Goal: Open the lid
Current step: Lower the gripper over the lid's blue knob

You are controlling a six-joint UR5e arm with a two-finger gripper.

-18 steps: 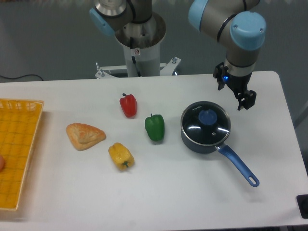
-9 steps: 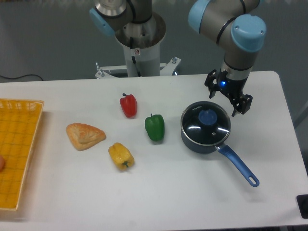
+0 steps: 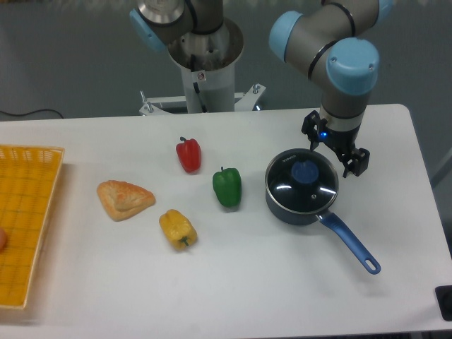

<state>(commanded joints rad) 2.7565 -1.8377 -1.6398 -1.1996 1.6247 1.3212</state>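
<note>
The lid (image 3: 302, 183), a clear glass disc with a metal rim and a blue centre knob (image 3: 304, 171), lies flat on the dark blue saucepan (image 3: 291, 208) at the right of the table. The pan's long blue handle (image 3: 351, 244) points toward the front right. My gripper (image 3: 334, 147) hangs just behind and to the right of the knob, above the lid's far edge. Its two black fingers are spread apart and hold nothing.
A green pepper (image 3: 227, 187) stands just left of the pan. A red pepper (image 3: 188, 155), a yellow pepper (image 3: 177, 229) and a pastry (image 3: 124, 198) lie further left. A yellow basket (image 3: 25, 219) sits at the left edge. The arm's base (image 3: 205, 70) stands behind.
My gripper has moved left and turned, coming from beyond the pan's right side to just behind the lid's knob. The lid and pan have not moved.
</note>
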